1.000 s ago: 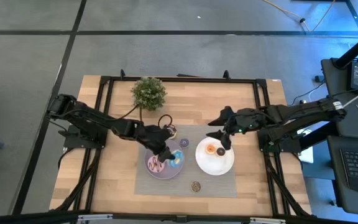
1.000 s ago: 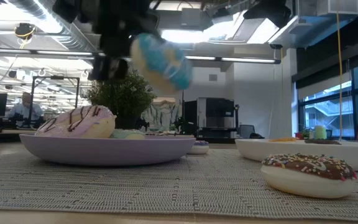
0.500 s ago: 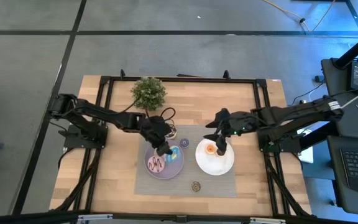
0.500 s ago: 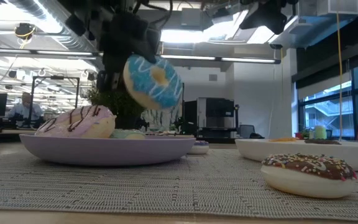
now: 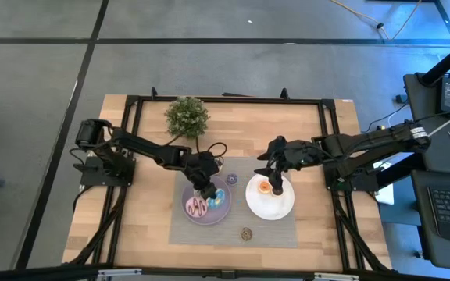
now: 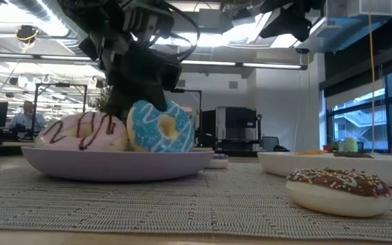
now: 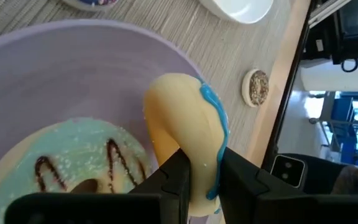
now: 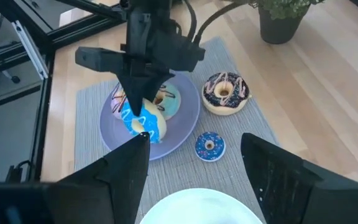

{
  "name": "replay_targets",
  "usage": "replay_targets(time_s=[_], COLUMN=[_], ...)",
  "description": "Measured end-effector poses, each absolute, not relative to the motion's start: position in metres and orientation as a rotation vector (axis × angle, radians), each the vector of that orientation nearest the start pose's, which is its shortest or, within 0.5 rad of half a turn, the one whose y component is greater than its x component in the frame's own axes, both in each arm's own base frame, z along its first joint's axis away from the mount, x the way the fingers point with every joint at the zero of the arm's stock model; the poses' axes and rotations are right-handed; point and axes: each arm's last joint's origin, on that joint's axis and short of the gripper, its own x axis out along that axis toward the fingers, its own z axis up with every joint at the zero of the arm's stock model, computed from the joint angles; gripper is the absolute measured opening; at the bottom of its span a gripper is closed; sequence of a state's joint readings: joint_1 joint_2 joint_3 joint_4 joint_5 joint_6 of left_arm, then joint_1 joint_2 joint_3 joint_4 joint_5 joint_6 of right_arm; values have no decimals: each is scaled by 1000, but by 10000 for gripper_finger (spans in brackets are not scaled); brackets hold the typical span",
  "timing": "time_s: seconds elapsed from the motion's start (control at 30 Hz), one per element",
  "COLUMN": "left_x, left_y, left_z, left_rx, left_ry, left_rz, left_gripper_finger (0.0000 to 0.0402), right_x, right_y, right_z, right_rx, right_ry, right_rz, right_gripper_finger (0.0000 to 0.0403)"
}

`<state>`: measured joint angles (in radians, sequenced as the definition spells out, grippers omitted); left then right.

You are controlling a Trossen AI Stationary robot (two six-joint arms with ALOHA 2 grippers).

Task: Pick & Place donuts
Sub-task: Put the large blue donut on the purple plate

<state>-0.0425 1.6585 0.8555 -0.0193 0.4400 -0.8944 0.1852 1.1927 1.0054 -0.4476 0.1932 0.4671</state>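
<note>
My left gripper (image 5: 208,190) is over the lilac plate (image 5: 191,216), shut on a blue-iced donut (image 6: 158,127) that stands on edge. On the plate beside it lie a pink donut with chocolate stripes (image 6: 84,131) and a green donut (image 7: 73,162). My right gripper (image 5: 276,181) hangs open above the white plate (image 5: 276,207), close to the orange donut (image 5: 265,186) lying there. A chocolate-white donut (image 8: 225,93) and a small blue one (image 8: 209,145) sit on the grey mat. A sprinkled brown donut (image 6: 337,189) lies near the mat's near edge. My left gripper pinches the blue donut's upper rim (image 7: 188,146) between its two fingers (image 7: 173,180), one on the iced face and one on the plain back. It comes from above, pointing down. The donut stands upright, its lower rim (image 6: 159,150) on the lilac plate, beside the pink donut.
A potted plant (image 5: 187,116) stands behind the mat toward the table's far left. A grey woven mat (image 5: 233,234) carries both plates. Bare wooden table (image 5: 147,211) lies left of the mat and also right of it (image 5: 319,218). Black frame rails border the table.
My left gripper has come down toward the lilac plate, still shut on the blue donut. The donut, lifted clear and tilted a second ago, now stands upright with its lower rim on the plate beside the pink donut.
</note>
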Motion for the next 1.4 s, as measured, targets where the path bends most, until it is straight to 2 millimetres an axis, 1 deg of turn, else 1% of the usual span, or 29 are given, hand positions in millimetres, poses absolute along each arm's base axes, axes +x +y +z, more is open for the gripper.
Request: replay_targets(time_s=[0.23, 0.53, 0.63, 0.8, 1.0, 1.4], left_x=[321, 322, 322, 322, 322, 321], left_y=[-25, -22, -19, -15, -14, -15], left_z=[167, 165, 165, 165, 164, 165], left_rx=[-965, -942, -918, -938, -961, -986], left_ry=[934, 915, 908, 906, 913, 919], left_rz=[-87, -20, -25, -9, 5, 5], left_gripper_finger=[61, 61, 61, 68, 89, 165], right_x=[248, 248, 248, 248, 248, 246], right_y=[41, 41, 41, 41, 41, 41], right_z=[305, 305, 305, 305, 304, 302], right_rx=[331, 331, 330, 327, 327, 320], right_ry=[609, 611, 611, 615, 616, 642], right_rz=[-152, -152, -152, -152, -151, -157], right_gripper_finger=[254, 254, 254, 254, 254, 254])
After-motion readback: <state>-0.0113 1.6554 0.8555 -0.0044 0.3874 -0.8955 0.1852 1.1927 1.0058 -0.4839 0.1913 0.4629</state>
